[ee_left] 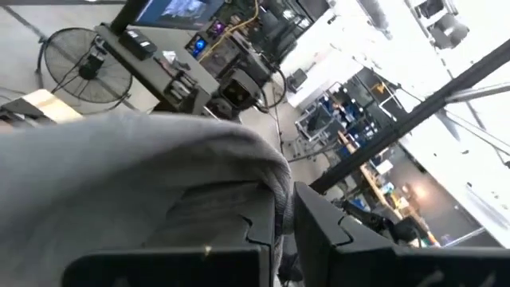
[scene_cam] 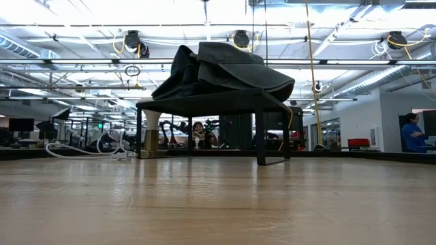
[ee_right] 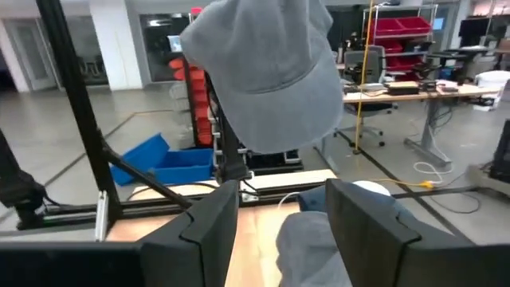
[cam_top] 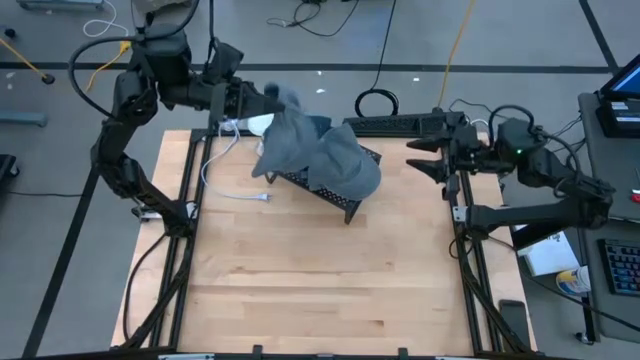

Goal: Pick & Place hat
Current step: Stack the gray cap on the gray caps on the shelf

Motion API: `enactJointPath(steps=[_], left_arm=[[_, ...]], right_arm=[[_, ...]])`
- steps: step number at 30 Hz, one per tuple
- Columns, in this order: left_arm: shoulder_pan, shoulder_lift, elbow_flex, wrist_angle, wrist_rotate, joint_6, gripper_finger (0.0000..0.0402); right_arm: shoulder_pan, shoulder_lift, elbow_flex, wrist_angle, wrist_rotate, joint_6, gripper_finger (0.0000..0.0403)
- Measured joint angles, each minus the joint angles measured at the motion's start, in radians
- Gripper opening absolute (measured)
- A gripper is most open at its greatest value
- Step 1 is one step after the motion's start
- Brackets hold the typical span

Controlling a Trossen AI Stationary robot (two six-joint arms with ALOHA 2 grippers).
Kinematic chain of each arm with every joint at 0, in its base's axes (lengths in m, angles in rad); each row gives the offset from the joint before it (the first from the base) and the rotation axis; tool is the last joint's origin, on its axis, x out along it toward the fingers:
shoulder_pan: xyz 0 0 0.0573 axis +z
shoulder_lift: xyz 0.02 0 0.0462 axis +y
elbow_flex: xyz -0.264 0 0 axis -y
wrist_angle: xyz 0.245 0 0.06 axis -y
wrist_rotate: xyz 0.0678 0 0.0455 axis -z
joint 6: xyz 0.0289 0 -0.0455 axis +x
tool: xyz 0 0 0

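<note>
Hat (cam_top: 290,135) pinched by left gripper (cam_top: 270,98) over rack's (cam_top: 345,205) far edge; right gripper (cam_top: 425,158) spread, well apart.

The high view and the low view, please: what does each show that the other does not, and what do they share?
Only the high view shows both arms: the left hand shut on the grey hat at its far end, the right hand open and apart from it. Only the low view shows a seated person in the room behind. Both show other hats on the black rack, and the white cable.
</note>
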Motion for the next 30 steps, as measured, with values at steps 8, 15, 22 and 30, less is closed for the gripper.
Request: enactJointPath(steps=[8,15,22,30], left_arm=[[0.078,0.021,0.002,0.003,0.17,-0.058,0.0022],[0.1,0.11,0.0,-0.003,0.254,-0.075,0.0022],[0.119,0.21,0.0,-0.002,0.259,-0.054,0.0022],[0.087,0.33,0.0,0.2,0.334,-0.099,0.0022]], right_arm=[[0.07,-0.001,0.0,-0.002,0.014,-0.04,0.0175],[0.092,-0.017,0.0,-0.002,0.013,-0.055,0.0169],[0.117,-0.057,0.0,0.012,-0.006,-0.048,0.0171],[0.119,-0.092,0.0,0.036,-0.042,-0.048,0.0171]])
